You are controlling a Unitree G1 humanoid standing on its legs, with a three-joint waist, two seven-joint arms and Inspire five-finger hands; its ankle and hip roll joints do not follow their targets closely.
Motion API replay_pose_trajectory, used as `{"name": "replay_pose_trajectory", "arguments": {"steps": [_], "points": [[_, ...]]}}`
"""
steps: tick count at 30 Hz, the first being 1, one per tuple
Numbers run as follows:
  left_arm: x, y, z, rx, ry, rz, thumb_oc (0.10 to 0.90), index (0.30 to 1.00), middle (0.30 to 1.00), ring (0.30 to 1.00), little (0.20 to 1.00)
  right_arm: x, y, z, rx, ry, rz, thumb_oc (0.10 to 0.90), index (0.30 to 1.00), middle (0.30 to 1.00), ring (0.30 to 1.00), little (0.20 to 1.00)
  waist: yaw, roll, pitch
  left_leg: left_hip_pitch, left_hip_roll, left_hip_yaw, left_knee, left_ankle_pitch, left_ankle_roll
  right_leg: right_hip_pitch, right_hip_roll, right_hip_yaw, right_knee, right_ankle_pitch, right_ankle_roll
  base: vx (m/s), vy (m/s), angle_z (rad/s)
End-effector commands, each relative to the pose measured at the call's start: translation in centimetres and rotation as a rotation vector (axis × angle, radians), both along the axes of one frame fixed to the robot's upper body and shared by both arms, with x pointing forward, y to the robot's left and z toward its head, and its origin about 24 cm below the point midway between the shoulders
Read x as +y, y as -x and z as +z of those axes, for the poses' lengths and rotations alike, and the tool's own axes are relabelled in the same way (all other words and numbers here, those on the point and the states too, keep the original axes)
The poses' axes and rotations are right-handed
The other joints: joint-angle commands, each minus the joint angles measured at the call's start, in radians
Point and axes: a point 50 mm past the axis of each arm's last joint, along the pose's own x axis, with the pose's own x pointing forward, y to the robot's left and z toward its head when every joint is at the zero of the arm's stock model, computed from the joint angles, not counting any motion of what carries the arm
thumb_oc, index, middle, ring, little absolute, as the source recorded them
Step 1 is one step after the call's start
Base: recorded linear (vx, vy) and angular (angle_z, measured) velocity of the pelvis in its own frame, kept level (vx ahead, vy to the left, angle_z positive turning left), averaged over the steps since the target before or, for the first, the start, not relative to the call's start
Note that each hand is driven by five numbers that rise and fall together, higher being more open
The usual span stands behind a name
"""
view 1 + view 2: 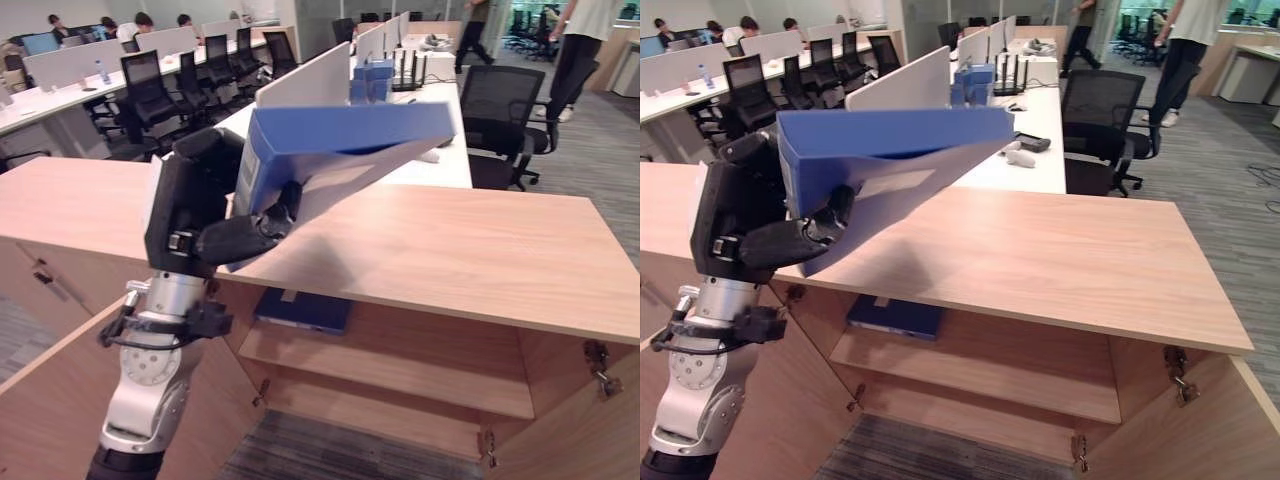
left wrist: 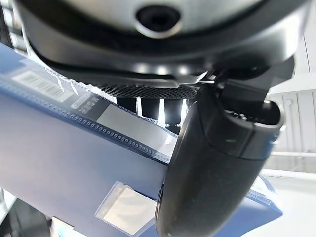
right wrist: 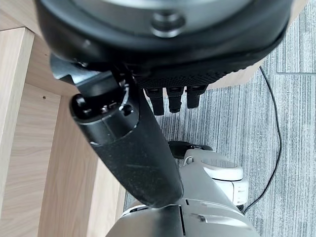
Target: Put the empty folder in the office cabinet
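Bright, even office light falls from overhead, and daylight glows at the far windows. The blue folder (image 1: 340,150) casts a soft shadow on the wooden tabletop (image 1: 480,250) under it. The cabinet (image 1: 400,380) interior lies dimmer, shaded by the top. In the left wrist view the left hand (image 2: 212,168) is blurred from closeness, with small highlights on its glossy housing. Straight lines bow slightly toward the head views' edges.

Silver-grey arm (image 1: 150,370) ends in a dark robot hand (image 1: 195,215).
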Motion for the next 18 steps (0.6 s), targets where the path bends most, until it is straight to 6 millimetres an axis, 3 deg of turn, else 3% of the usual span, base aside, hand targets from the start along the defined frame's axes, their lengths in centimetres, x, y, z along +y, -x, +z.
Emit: {"name": "replay_pose_trajectory", "arguments": {"steps": [1, 8, 18], "points": [[-0.6, 1.3, 6.2, -0.321, 0.120, -0.161, 0.400, 0.300, 0.300, 0.300, 0.300, 0.7, -4.4, 0.3, -0.082, -0.007, 0.090, 0.800, 0.900, 0.900, 0.900, 0.900, -0.013, -0.042, -0.002, 0.028, -0.040, 0.042, 0.021, -0.046, -0.008, 0.116, 0.035, 0.028, 0.010, -0.186, -0.032, -0.01, 0.018, -0.14], [-3.5, 0.8, 5.7, -0.206, 0.069, -0.478, 0.400, 0.300, 0.300, 0.300, 0.300, 0.2, -5.0, 0.6, -0.079, 0.008, 0.110, 0.800, 0.900, 0.900, 0.900, 0.900, -0.043, -0.036, -0.006, 0.054, -0.056, 0.074, 0.005, -0.065, 0.007, 0.103, 0.018, 0.044, 0.029, -0.175, -0.013, -0.02, 0.058, -0.12], [-4.4, 0.3, 5.4, -0.080, -0.131, -0.651, 0.400, 0.300, 0.300, 0.300, 0.300, 0.1, -4.7, 0.6, -0.045, 0.012, 0.166, 0.800, 0.900, 0.900, 0.900, 0.900, -0.060, -0.039, -0.008, 0.052, -0.090, 0.102, -0.001, -0.088, 0.027, 0.079, -0.016, 0.058, 0.036, -0.157, 0.020, -0.02, 0.058, -0.08]]}}
